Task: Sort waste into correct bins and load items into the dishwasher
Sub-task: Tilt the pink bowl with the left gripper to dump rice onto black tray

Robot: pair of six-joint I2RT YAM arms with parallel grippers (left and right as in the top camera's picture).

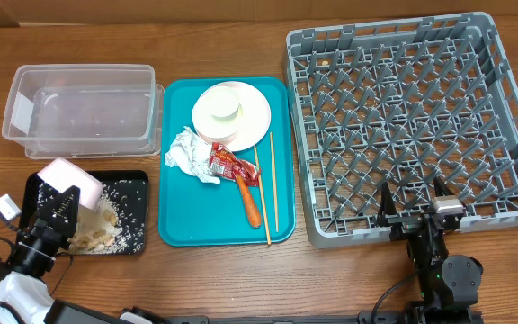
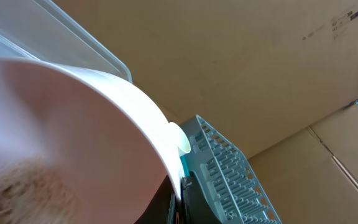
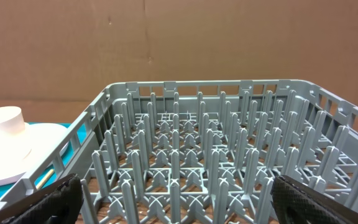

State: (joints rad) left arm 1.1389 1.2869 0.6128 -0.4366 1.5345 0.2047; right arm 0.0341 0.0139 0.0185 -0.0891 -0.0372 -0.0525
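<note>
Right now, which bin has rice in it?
The shallow black rectangular plastic tray: white rice lies scattered inside it. The clear rectangular plastic tub behind it looks empty.

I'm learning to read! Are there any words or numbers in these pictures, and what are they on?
cardboard box: small dark print near its top right corner, too small to read.
red snack wrapper: pale markings, too blurred to read.
Nothing else shows any text.
</note>
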